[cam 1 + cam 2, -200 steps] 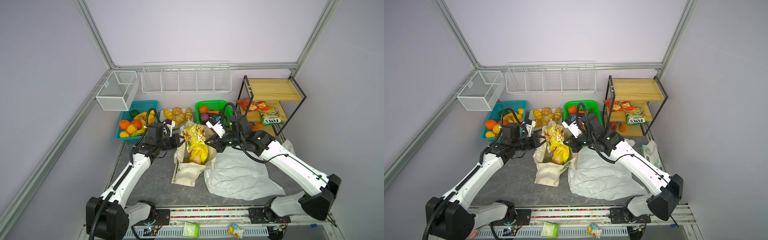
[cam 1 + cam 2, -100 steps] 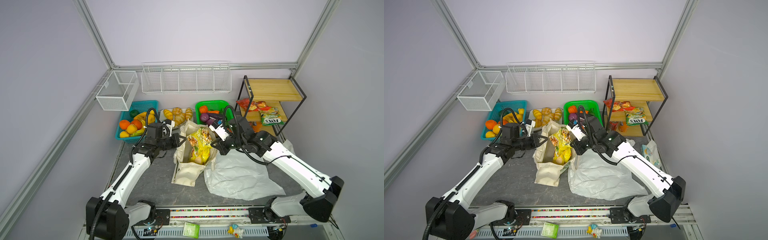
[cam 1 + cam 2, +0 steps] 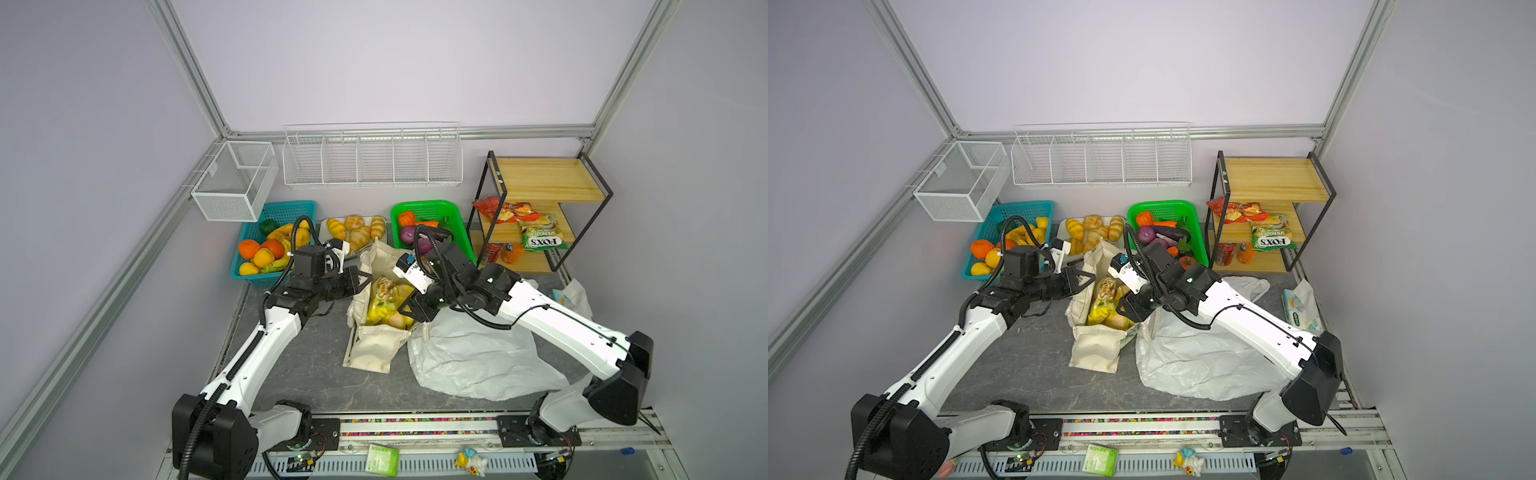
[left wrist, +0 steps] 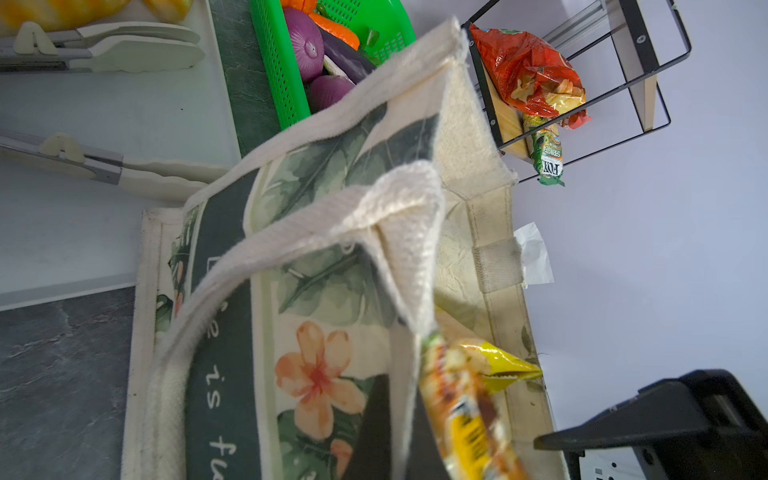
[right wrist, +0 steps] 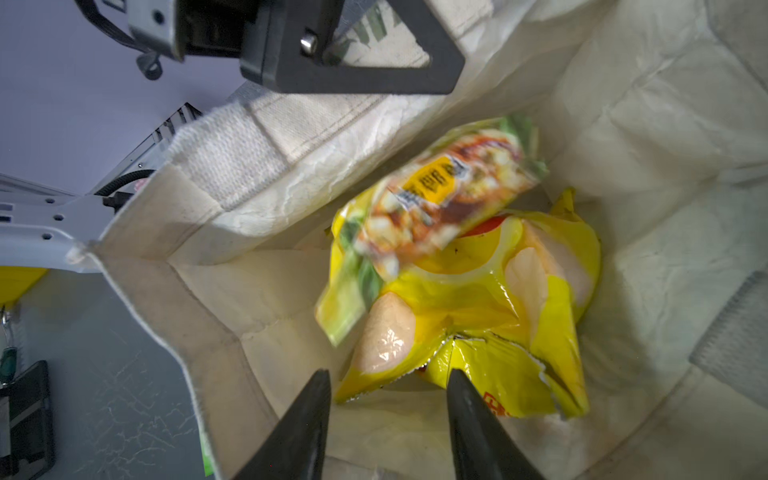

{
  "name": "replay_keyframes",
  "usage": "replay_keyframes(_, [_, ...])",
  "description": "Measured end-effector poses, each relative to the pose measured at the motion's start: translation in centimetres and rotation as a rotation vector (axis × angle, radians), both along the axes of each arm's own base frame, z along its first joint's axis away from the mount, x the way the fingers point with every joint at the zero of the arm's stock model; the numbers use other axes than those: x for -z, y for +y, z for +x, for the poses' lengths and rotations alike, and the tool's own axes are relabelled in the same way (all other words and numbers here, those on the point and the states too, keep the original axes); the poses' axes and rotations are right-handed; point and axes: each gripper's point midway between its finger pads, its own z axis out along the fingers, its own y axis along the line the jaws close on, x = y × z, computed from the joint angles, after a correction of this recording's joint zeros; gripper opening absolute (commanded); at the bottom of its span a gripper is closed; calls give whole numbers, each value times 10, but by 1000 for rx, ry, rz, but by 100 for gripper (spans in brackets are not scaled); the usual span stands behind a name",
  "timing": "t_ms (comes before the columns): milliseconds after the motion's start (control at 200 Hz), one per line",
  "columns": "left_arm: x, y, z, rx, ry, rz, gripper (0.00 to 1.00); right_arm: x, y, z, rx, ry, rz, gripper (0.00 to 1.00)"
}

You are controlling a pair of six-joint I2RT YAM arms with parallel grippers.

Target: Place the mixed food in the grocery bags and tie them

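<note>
Two yellow snack packets are seen inside the canvas tote (image 3: 374, 349), which stands open at the middle of the table. A printed packet (image 5: 440, 208), blurred in the right wrist view, lies tilted across a crumpled chip packet (image 5: 498, 299) at the bottom.

The right gripper (image 5: 386, 374) is held just above the tote's mouth, on its 3 o'clock side. Its jaws stand apart and nothing is gripped between them. The left gripper (image 3: 365, 279) is clenched on the tote's rim at 9 o'clock, so that the mouth is kept wide.

A white plastic bag (image 3: 478, 357) is spread flat at 4 o'clock of the tote, just beside it, under the right arm.

At 1 o'clock a green basket (image 3: 455, 216) is found, with a purple onion (image 3: 407, 235) and other toy vegetables in it. A tray of croissants (image 3: 357, 230) is set at 12 o'clock, a teal basket (image 3: 249, 276) of fruit at 10 o'clock and a wooden shelf (image 3: 544, 178) at 2 o'clock.
</note>
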Motion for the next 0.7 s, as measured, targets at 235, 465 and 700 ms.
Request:
replay_keyframes(235, [0, 0, 0, 0, -1, 2, 0, -33, -71, 41, 236, -50, 129, 64])
replay_keyframes(465, [0, 0, 0, -2, -1, 3, 0, 16, -71, 68, 375, 56, 65, 57])
replay_keyframes(700, [1, 1, 0, -3, -1, 9, 0, 51, -61, 70, 407, 165, 52, 16])
